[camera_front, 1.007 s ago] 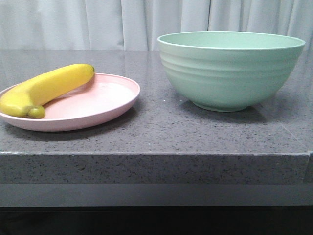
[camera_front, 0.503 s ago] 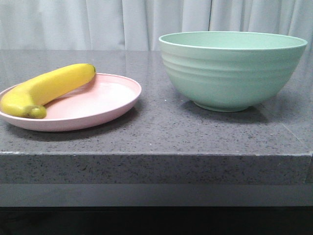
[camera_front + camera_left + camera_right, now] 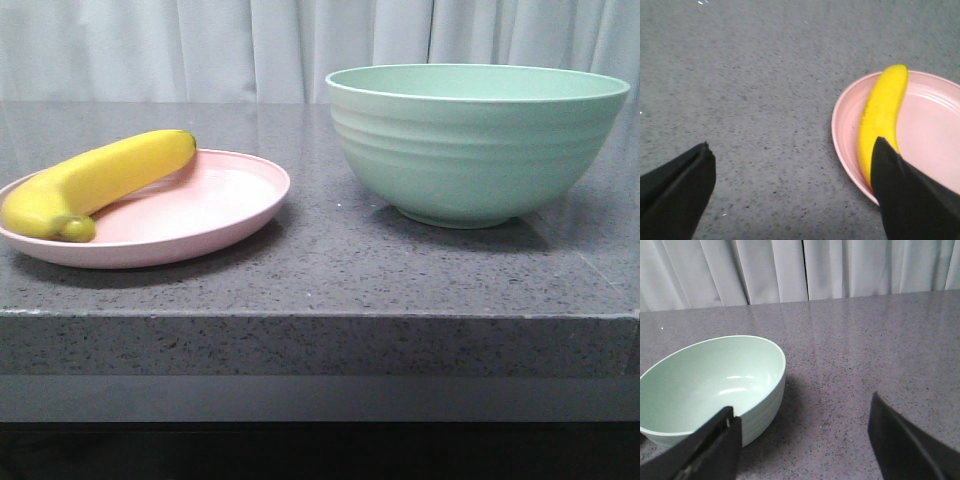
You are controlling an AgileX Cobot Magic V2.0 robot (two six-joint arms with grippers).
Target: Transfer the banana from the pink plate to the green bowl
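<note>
The yellow banana lies along the far left side of the pink plate, at the left of the front view. The mint-green bowl stands empty to its right. Neither gripper shows in the front view. In the left wrist view my left gripper is open and empty over bare counter beside the plate; one fingertip overlaps the near end of the banana in the picture. In the right wrist view my right gripper is open and empty over the counter beside the bowl.
The dark speckled stone counter ends in a front edge close to the plate and bowl. A white curtain hangs behind the counter.
The front view has shifted very slightly to the right; the banana, plate and bowl keep their places.
</note>
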